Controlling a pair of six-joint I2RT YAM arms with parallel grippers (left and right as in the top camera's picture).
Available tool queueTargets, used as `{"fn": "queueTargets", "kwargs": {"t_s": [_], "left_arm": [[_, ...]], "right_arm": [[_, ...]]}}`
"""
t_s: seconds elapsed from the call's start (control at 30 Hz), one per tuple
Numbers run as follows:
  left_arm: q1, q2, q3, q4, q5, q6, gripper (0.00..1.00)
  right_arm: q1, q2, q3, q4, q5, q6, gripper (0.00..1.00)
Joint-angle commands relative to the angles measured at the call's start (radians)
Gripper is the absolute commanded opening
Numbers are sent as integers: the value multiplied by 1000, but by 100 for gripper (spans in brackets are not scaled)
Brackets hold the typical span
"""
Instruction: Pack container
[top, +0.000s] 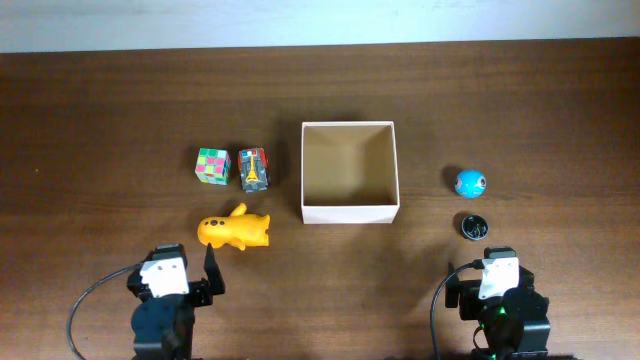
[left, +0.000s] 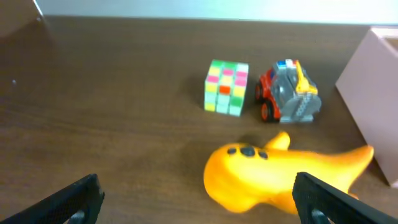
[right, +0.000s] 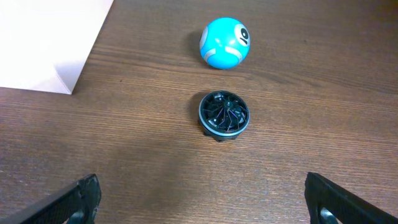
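Jaws apart on both arms; box (top: 350, 212) empty, packing not started.
Yellow toy (left: 273, 177) just ahead of left jaws: likely first grasp.

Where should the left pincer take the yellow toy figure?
Probably across the thick rounded body of the yellow toy figure, coming down from above. It lies flat, its length running along the closing line of the open left pincer, so turn the wrist to span the short width. Skip the tapered tail end nearest the container: thin and sloped.
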Motion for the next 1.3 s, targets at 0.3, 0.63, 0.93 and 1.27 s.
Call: {"fn": "queueTargets", "kwargs": {"t_s": [0.3, 0.63, 0.93, 1.27], "left_arm": [[4, -9, -10, 118, 296, 12, 99], [4, 178, 150, 48, 303, -66, 99], [4, 789, 731, -216, 303, 49, 99], [4, 1369, 1279, -549, 315, 117, 99]], "right_arm": [[-8, -9, -4, 122, -514, 226, 99], [-7, 51, 119, 190, -431, 302, 99], [-8, 530, 560, 11, -228, 282, 99], [-36, 1121, 1017, -249, -262, 242, 99]]}}
